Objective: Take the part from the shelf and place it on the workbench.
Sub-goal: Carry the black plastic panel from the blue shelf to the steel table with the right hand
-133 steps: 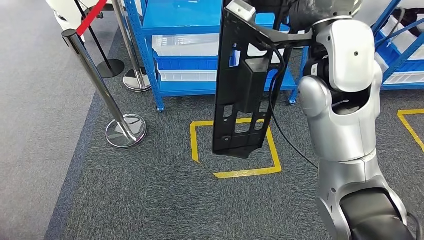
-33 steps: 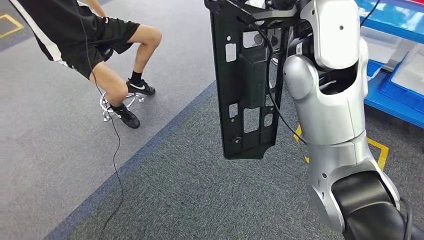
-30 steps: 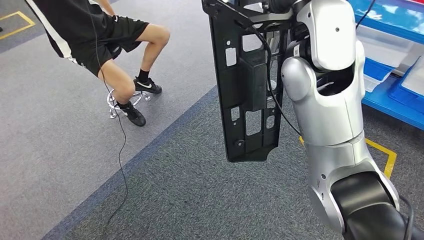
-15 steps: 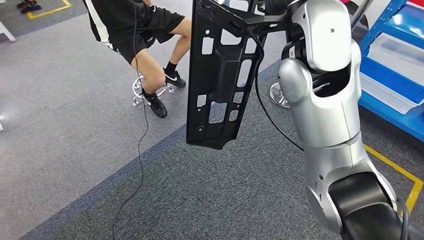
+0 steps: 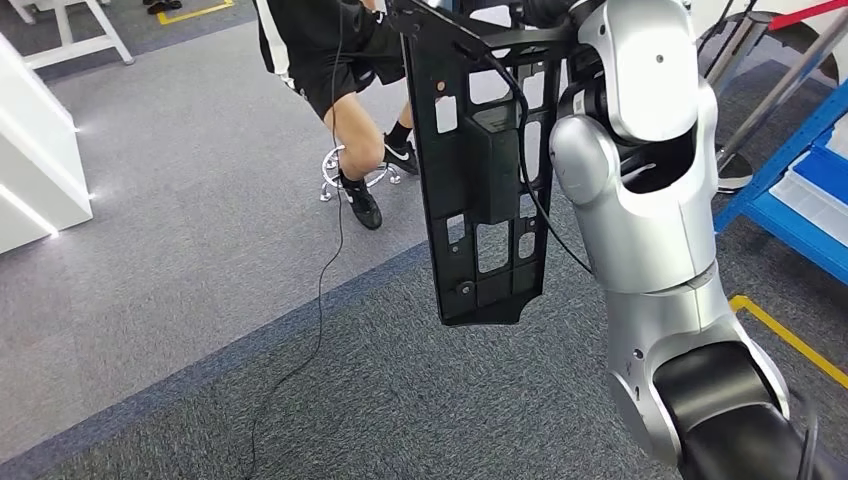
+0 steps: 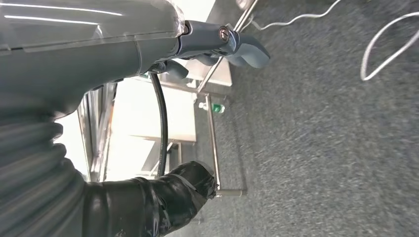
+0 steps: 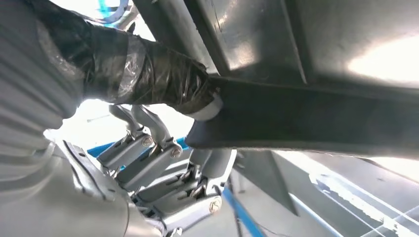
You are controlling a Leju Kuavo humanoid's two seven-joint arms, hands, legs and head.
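The part (image 5: 490,170) is a long black plastic panel with several cut-outs and a box-shaped bulge in its middle. It hangs upright in front of my chest, its lower end well above the carpet. My right hand (image 7: 158,133) grips its upper edge: the taped thumb (image 7: 163,79) presses on one side and the fingers (image 7: 173,173) wrap the other. My silver right arm (image 5: 650,150) is raised beside the part. My left hand (image 6: 217,44) hangs over the carpet with its fingers stretched out and nothing in it.
A person (image 5: 330,40) sits on a stool (image 5: 350,175) straight ahead, past the part. A cable (image 5: 320,300) trails across the carpet. White furniture (image 5: 35,160) stands at the left. The blue shelf (image 5: 800,190), a stanchion (image 5: 770,90) and yellow floor tape (image 5: 790,335) lie at the right.
The whole picture has swung as I turn away from the shelf: the seated person now sits ahead and white furniture appears at the left. The part still hangs from my right hand.
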